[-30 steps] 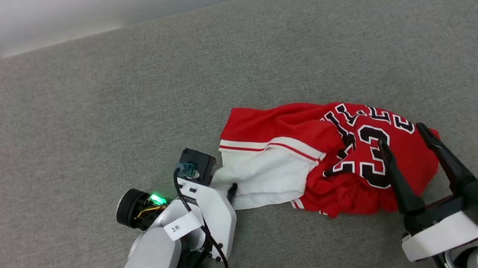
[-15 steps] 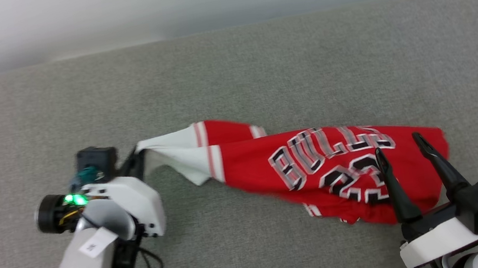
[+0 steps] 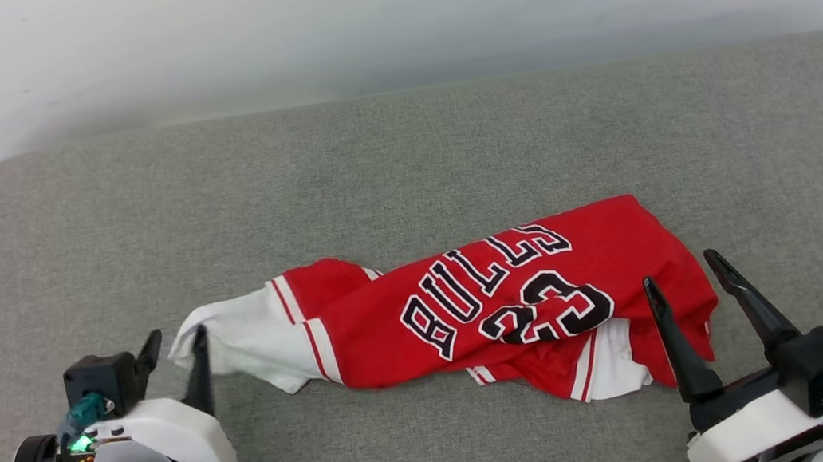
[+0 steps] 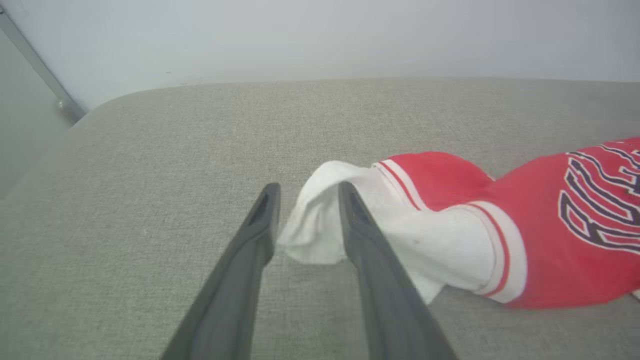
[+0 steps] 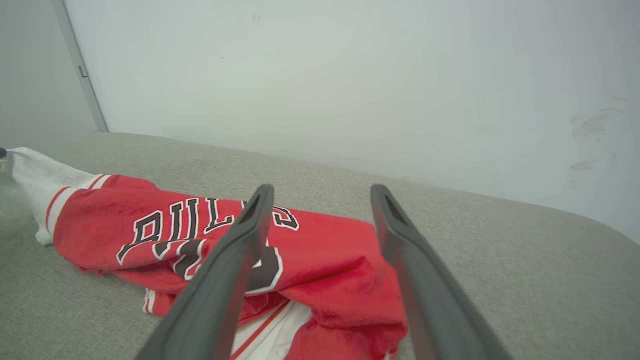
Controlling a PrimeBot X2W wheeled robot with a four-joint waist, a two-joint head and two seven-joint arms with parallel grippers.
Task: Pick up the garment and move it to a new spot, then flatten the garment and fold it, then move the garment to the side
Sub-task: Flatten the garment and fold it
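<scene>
The left pincer [image 3: 176,334] stood partly open at the lower left of the head view, its two dark fingers parted and pointing toward the garment [image 3: 517,297]. In the left wrist view the end of one white sleeve [image 4: 320,235] lay in the gap between those fingers. The cloth met the inner side of one finger and stopped just short of the other, so the jaws were not pinched on it.

The right pincer [image 3: 678,267] stood wide open at the lower right, with nothing in it. Its fingertips hung over the right-hand edge of the garment, and whether they touched the cloth I could not tell.

The garment lay rumpled and stretched sideways on the grey cloth-covered bench [image 3: 401,160], between the two pincers and nearer the robot than the pale wall [image 3: 380,10]. Its front faced up. The black, white-edged "BULLS" lettering [image 3: 482,273] and the number 23 [image 3: 551,308] ran slanted across the red cloth. A second patch of white with red striped trim [image 3: 608,368] poked out from under the red at the lower right, just beside the right pincer's nearer finger.
</scene>
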